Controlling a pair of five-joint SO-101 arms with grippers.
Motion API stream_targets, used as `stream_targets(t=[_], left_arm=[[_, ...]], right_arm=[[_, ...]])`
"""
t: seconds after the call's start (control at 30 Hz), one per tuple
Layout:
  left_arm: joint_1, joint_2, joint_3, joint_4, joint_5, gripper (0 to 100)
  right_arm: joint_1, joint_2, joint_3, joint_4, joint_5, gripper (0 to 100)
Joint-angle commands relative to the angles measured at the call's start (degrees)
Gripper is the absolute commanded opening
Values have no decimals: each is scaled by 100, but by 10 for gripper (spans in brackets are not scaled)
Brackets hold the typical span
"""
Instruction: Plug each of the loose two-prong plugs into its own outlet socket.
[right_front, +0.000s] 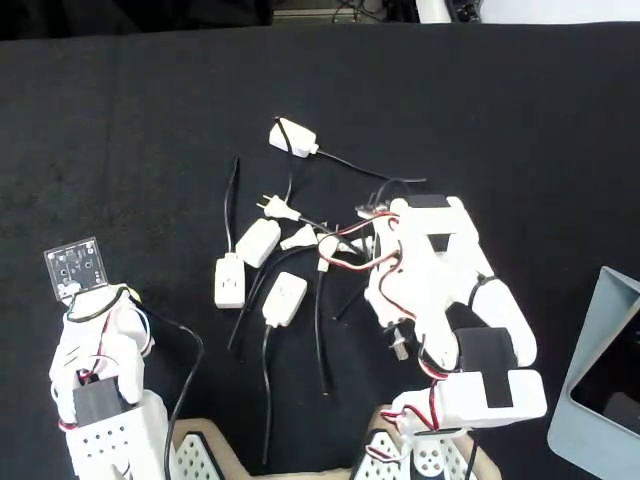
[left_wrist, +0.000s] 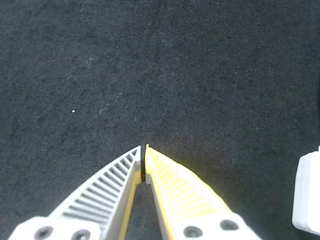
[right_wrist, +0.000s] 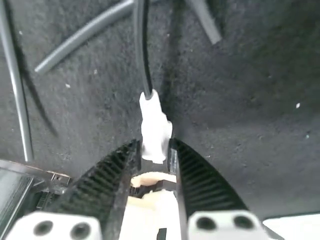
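Observation:
Several white outlet sockets lie mid-table with black cords: one at the back (right_front: 293, 137) and three nearer ones (right_front: 258, 241), (right_front: 229, 281), (right_front: 284, 298). A loose two-prong plug (right_front: 278, 208) lies between them, and a white plug (right_front: 300, 238) rests beside it. My right gripper (right_wrist: 152, 145) is shut on another white plug (right_wrist: 154, 125), whose black cord (right_wrist: 142, 50) runs away over the cloth. In the high view the right arm (right_front: 430, 270) hangs over the cord tangle. My left gripper (left_wrist: 144, 148) is shut with nothing in it, low over bare cloth at the table's front left.
A black cloth (right_front: 120, 120) covers the table. A grey container (right_front: 600, 370) stands at the right edge. A small dark square board (right_front: 75, 265) sits by the left arm (right_front: 100, 350). A white block (left_wrist: 307, 195) shows beside the left gripper. Loose grey cords (right_wrist: 85, 35) lie around.

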Motion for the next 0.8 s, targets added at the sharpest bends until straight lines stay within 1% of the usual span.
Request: stream_targets(t=[0.0, 0.4, 0.57, 0.7, 0.77], left_arm=[[31, -44, 101, -123, -53, 30], [31, -44, 101, -123, -53, 30], [31, -44, 101, -114, -53, 30], [31, -44, 101, -114, -53, 30], [31, -44, 101, -114, -53, 30]], right_arm=[[18, 4, -75, -53, -62, 89], [18, 22, -75, -70, -62, 89], [18, 382, -110, -79, -62, 87], [26, 593, -145, -378, -62, 15], [26, 585, -145, -404, -62, 18]])
